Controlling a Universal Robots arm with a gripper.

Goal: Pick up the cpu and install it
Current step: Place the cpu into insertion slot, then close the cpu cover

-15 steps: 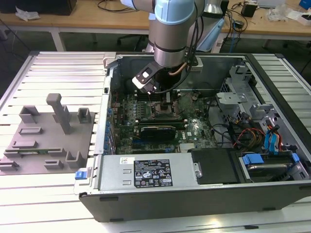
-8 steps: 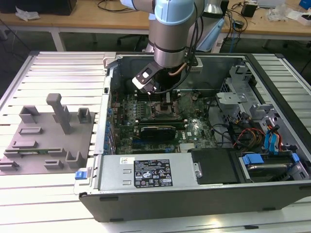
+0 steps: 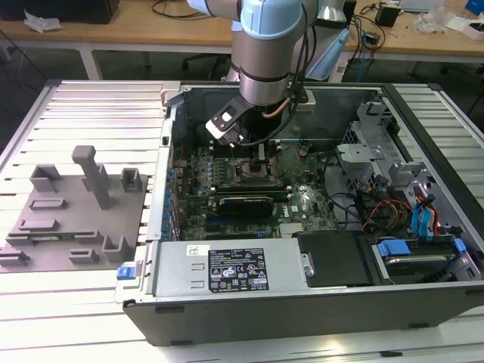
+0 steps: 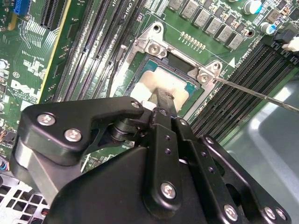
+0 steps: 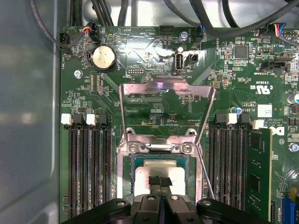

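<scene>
So the arm (image 3: 268,53) is down inside the open computer case (image 3: 227,314), upper middle of the exterior view. In the first wrist view the cpu (image 5: 142,177) sits in the socket (image 5: 125,151) with the hold-down frame (image 5: 166,88) flipped up. The gripper (image 5: 159,180) has its jaws pinched together, tips right on the chip's top.

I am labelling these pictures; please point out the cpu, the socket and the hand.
cpu (image 4: 163,81), second wrist view, silvery top.
socket (image 5: 126,168), first wrist view, metal frame.
hand (image 5: 159,181), first wrist view, its tip.
</scene>
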